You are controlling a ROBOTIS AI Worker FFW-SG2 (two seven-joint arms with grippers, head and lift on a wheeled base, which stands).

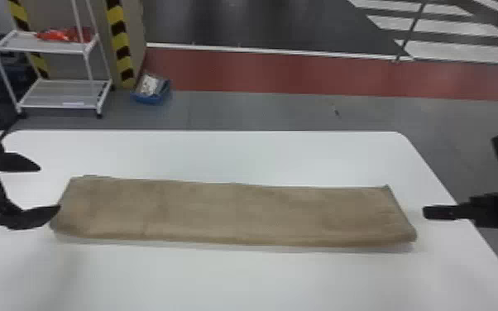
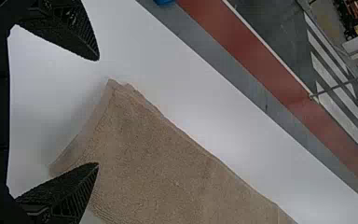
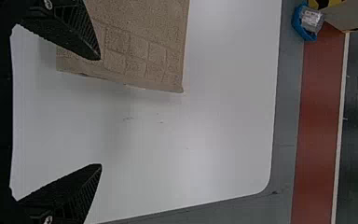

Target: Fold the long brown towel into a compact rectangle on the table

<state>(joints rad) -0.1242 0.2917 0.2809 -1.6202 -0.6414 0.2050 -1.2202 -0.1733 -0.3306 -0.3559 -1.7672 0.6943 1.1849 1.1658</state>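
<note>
Brown towel (image 1: pixel 235 213) lies in a long strip across the white table (image 1: pixel 219 281); we judge the lengthwise folding done, the end-to-end folding undone. Our left gripper (image 2: pixel 99 112) and right gripper (image 3: pixel 100 111), fingers wide apart near its ends, hold nothing.

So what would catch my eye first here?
Probably the long brown towel, lying across the white table in a flat strip. Next, the black open grippers, the left one at the towel's left end and the right one off its right end.
</note>
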